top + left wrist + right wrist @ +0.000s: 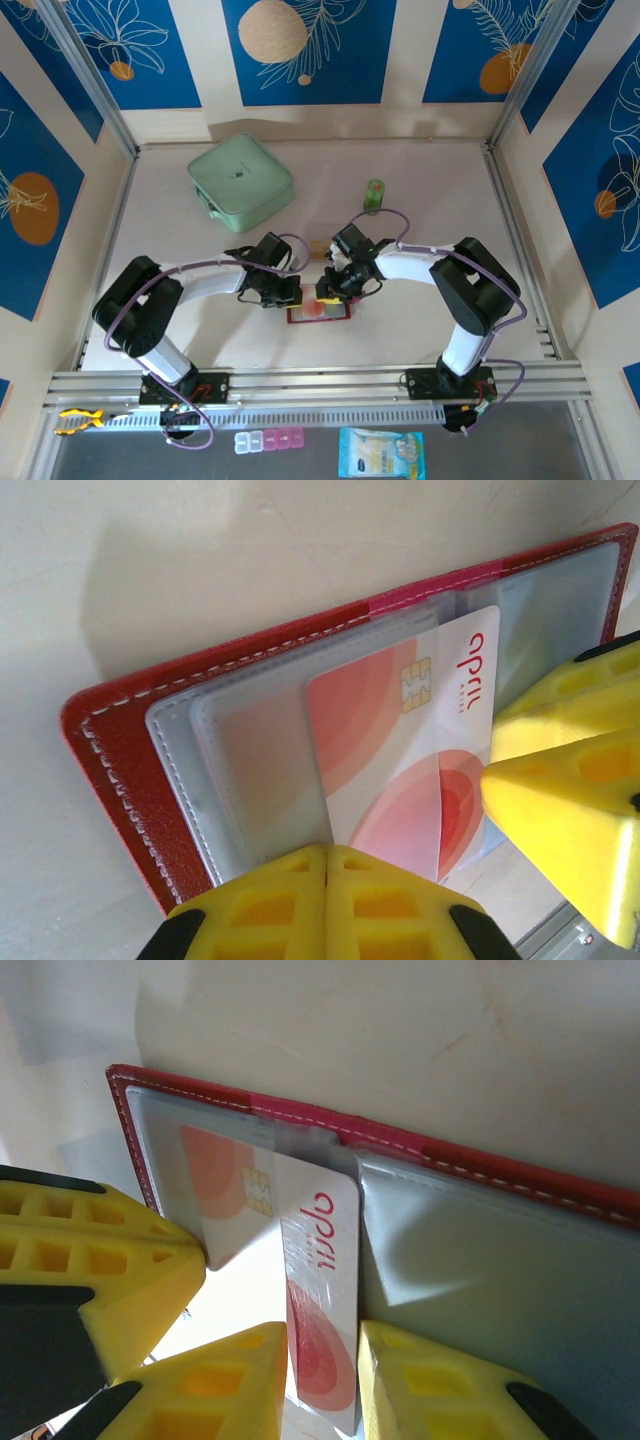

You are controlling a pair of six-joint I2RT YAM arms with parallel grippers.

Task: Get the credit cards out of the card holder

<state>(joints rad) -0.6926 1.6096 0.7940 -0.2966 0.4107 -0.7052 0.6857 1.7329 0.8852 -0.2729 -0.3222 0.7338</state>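
- The right gripper [322, 1332] has its two yellow fingers partly closed, one on each side of a pink-and-white credit card [318, 1260]. It does not hold the card yet.
- The left gripper [325, 862] has its fingers pressed fully together with nothing between them. Its tips bear down on the near edge of the clear sleeves [250, 770], apparently to pin them in place.
- The credit card carries a gold chip and the word "april". It is about halfway out, with one end free between the right fingers and the other end tucked under a sleeve.
- The card holder [110, 750], dark red with pale stitching, lies open and flat on the pale table [150, 560], midway between the two arms.
- The other sleeves in view look empty, though frosted plastic may hide a card.
- My reading is that this card is mid-extraction and not yet free of the holder.
- A small tan piece [320, 248] lies just beyond the grippers, and it is too small to tell whether it is a removed card.
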